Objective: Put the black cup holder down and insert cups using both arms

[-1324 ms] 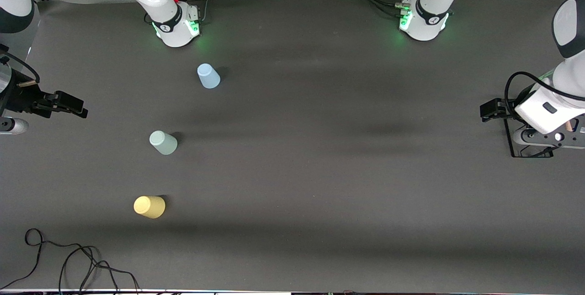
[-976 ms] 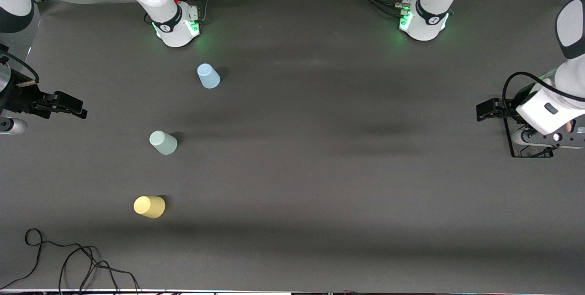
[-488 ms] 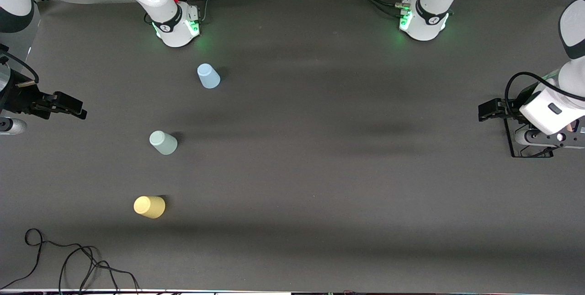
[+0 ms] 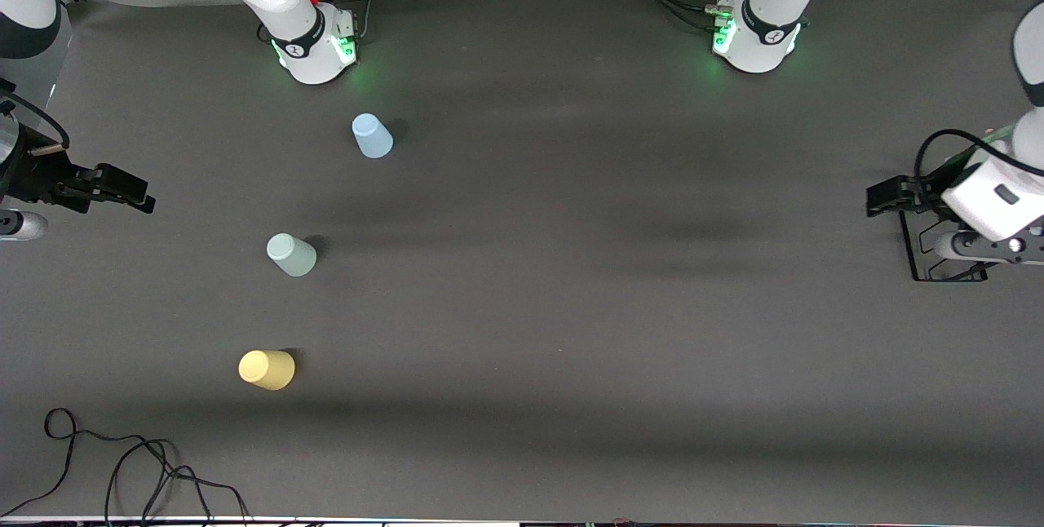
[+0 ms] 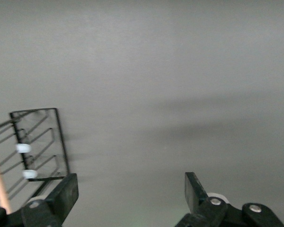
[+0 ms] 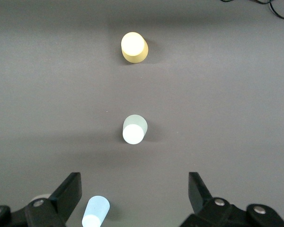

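The black cup holder (image 4: 938,277) stands at the left arm's end of the table, mostly hidden under my left gripper (image 4: 975,248). In the left wrist view the holder's wire frame (image 5: 60,142) and wooden rod (image 5: 0,182) lie beside my open, empty left gripper (image 5: 131,189). The pale blue cup (image 4: 372,136), mint green cup (image 4: 291,254) and yellow cup (image 4: 266,369) stand upside down toward the right arm's end. My right gripper (image 4: 24,223) waits at that end, open and empty (image 6: 135,189), above the blue cup (image 6: 95,211), green cup (image 6: 134,128) and yellow cup (image 6: 134,47).
A loose black cable (image 4: 122,462) lies at the table's near edge at the right arm's end. The two arm bases (image 4: 314,42) (image 4: 754,33) stand along the edge farthest from the front camera. The table top (image 4: 571,266) is dark grey cloth.
My left gripper has shifted a little toward the left arm's end of the table, over the holder; a bit of the rod's tip now shows. The right arm and the cups have not moved.
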Available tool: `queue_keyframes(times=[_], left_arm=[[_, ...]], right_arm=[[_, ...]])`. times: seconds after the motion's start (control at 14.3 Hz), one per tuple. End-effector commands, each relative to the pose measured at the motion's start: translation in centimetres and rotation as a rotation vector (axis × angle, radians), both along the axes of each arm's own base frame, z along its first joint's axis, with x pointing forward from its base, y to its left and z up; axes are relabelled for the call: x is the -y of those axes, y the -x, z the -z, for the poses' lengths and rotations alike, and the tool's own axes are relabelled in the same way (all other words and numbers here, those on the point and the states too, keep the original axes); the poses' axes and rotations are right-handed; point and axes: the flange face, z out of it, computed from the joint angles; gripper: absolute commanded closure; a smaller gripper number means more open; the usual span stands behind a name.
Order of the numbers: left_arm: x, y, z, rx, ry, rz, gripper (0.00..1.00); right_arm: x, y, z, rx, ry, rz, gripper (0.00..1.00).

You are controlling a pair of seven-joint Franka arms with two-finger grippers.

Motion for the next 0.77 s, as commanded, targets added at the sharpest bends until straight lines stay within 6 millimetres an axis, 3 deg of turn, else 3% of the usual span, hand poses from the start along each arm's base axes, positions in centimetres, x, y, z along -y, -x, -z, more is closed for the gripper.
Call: queue_keyframes(times=[0.0, 0.21, 0.49, 0.56, 0.7], left_arm=[[-6.2, 0.9, -0.5, -0.005, -0.011, 0.045, 0.0], [-13.3, 1.5, 0.8, -0.018, 0.014, 0.087, 0.0], [-20.9, 2.6, 3.5, -0.038, -0.019, 0.058, 0.01], [-23.2, 3.2, 4.6, -0.038, -0.012, 0.064, 0.01], [-25.7, 4.3, 7.4, -0.045, 0.0, 0.062, 0.02]], right_arm=[[-0.2, 0.5, -0.5, 0.017, 0.006, -0.005, 0.0], [-0.3, 0.4, -0.5, 0.017, 0.006, -0.006, 0.0], [-0.2, 0.3, -0.4, 0.017, 0.007, -0.005, 0.0], [-0.3, 0.3, -0.4, 0.017, 0.007, -0.006, 0.0], [-0.3, 0.3, -0.4, 0.015, 0.005, -0.006, 0.0]])
